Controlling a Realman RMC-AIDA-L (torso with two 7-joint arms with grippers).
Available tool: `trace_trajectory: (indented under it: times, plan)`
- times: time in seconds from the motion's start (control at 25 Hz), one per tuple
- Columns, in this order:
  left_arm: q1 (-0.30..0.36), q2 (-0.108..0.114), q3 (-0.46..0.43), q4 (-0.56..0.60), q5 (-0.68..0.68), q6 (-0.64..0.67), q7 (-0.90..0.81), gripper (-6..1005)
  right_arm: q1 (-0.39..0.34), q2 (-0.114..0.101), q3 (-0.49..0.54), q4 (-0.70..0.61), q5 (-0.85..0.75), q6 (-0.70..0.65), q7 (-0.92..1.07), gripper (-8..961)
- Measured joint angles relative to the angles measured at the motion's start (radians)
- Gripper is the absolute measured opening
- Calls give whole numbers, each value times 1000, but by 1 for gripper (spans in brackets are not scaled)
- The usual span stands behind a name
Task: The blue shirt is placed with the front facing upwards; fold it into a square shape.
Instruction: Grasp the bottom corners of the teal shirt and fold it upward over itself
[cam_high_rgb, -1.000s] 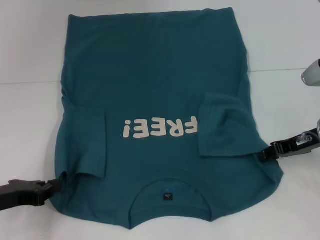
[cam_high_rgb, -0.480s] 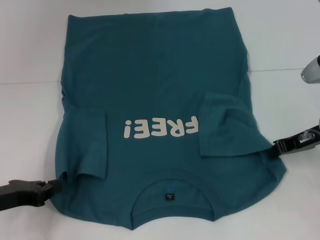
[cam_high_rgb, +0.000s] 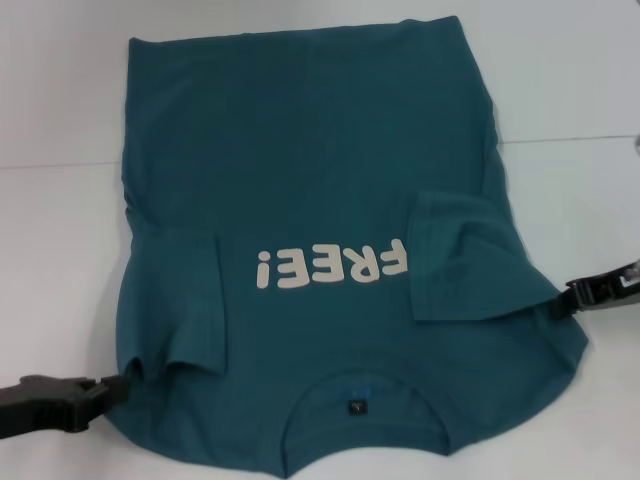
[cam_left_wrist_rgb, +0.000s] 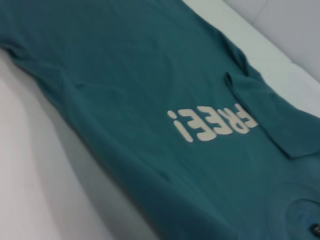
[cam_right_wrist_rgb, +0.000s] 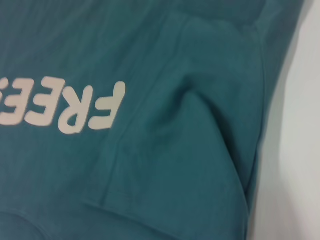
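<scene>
The blue shirt (cam_high_rgb: 320, 150) lies front up on the white table, cream "FREE!" lettering (cam_high_rgb: 332, 266) on the chest and the collar with its dark tag (cam_high_rgb: 352, 407) nearest me. Both short sleeves are folded inward over the chest, one (cam_high_rgb: 185, 300) on the left and one (cam_high_rgb: 465, 265) on the right. My left gripper (cam_high_rgb: 112, 388) is shut on the shirt's near-left shoulder edge. At the right shoulder edge my right gripper (cam_high_rgb: 566, 299) is shut on the cloth. The wrist views show the shirt and the white table beside it.
The white table (cam_high_rgb: 60, 240) shows bare on both sides of the shirt, and a seam line (cam_high_rgb: 570, 139) crosses it behind. The shirt's hem lies at the far side.
The right gripper has moved slightly rightward and closed on the shoulder. The whole shirt has shifted toward me and slightly right, and the left gripper has moved a little nearer with it.
</scene>
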Motion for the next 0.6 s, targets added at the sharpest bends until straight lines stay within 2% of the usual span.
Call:
trace_trajectory:
  times: [0.4, 0.6]
  plan:
    - [62, -1, -23, 49, -42, 153, -18, 31, -96, -14, 95, -79, 48, -184, -57, 21]
    - [94, -1, -22, 57, -42, 206, -16, 31, -155, -2, 113, -120, 48, -281, -76, 21]
